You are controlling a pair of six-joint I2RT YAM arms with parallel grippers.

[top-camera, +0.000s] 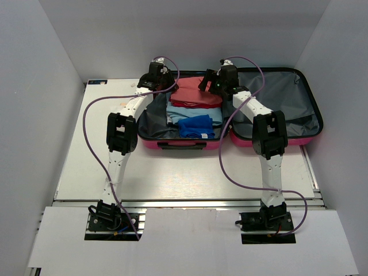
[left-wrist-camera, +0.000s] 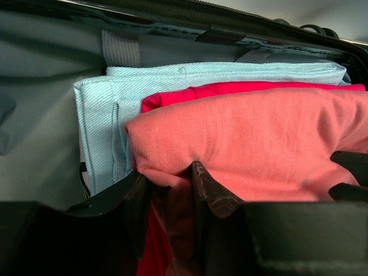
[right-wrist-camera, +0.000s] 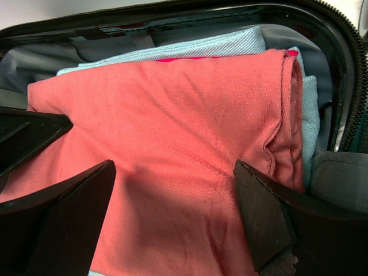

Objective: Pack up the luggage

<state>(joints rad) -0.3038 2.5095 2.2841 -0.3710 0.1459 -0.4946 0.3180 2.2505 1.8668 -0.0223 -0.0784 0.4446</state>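
At the far side of the white table, the small pink hard-shell suitcase is lying wide open. Its left half is taking the stack and its right half is showing bare grey fabric lining. Your left claw is letting go of a fold at the edge of the soft salmon folded shirt. Your right claw is hovering spread wide over that same shirt, gripping nothing. A red garment and a pale blue folded cloth are peeking out underneath, with a royal blue piece sitting nearer you. I'm guessing the shell is going to feel stiff, light and a bit slick. So for closing I'd be going for the black-trimmed rim of the empty half, not the smooth face.
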